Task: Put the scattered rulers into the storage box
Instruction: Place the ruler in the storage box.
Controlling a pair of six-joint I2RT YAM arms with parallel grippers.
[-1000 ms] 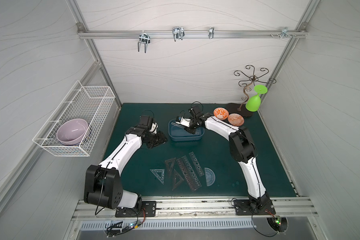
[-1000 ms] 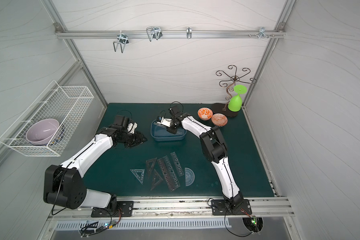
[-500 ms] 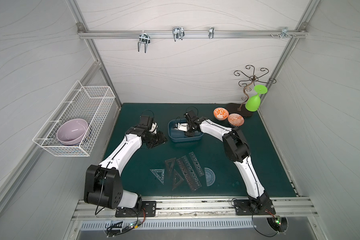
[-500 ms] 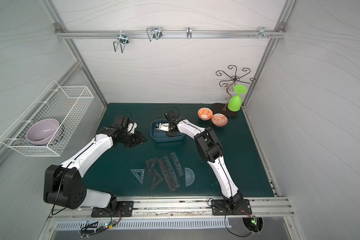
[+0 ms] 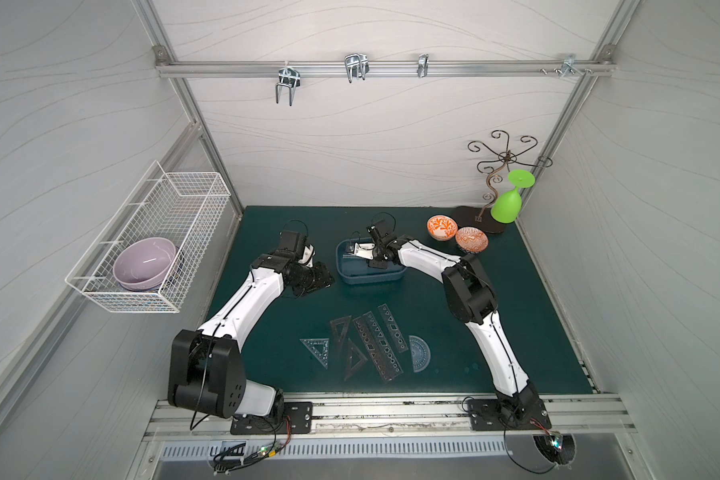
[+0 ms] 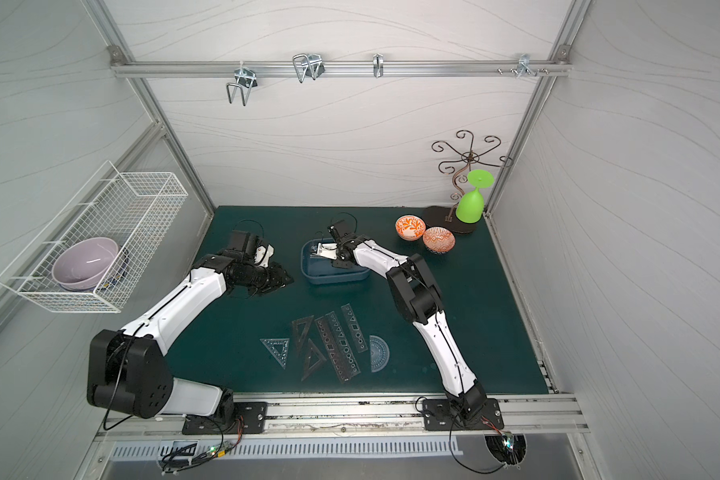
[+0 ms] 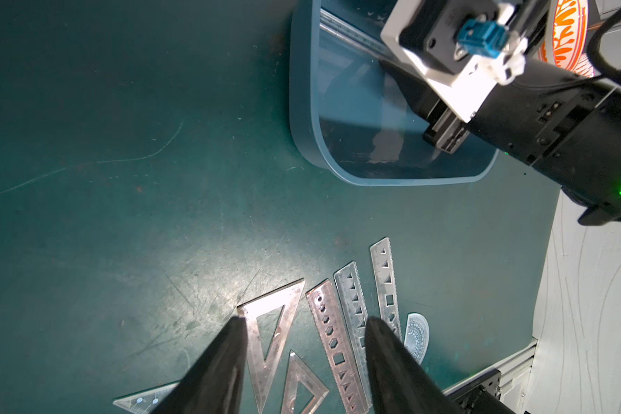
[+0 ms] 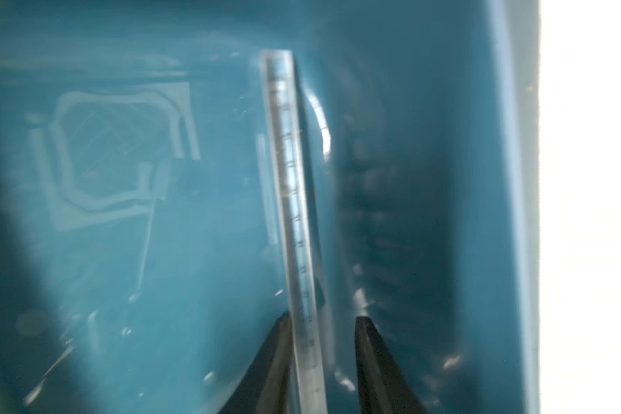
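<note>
Clear straightedge [image 8: 290, 215] between part-open right gripper [image 8: 323, 319] jaws, inside storage box [image 8: 506, 179].

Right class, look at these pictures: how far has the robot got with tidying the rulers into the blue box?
Done: the clear straightedge is inside the storage box.
In hand: the right gripper is in the box, jaws parted around that straightedge.
Left: the dark triangles, stencil strips, bluish triangle and protractor lie on the mat. The left gripper is open and empty.
</note>
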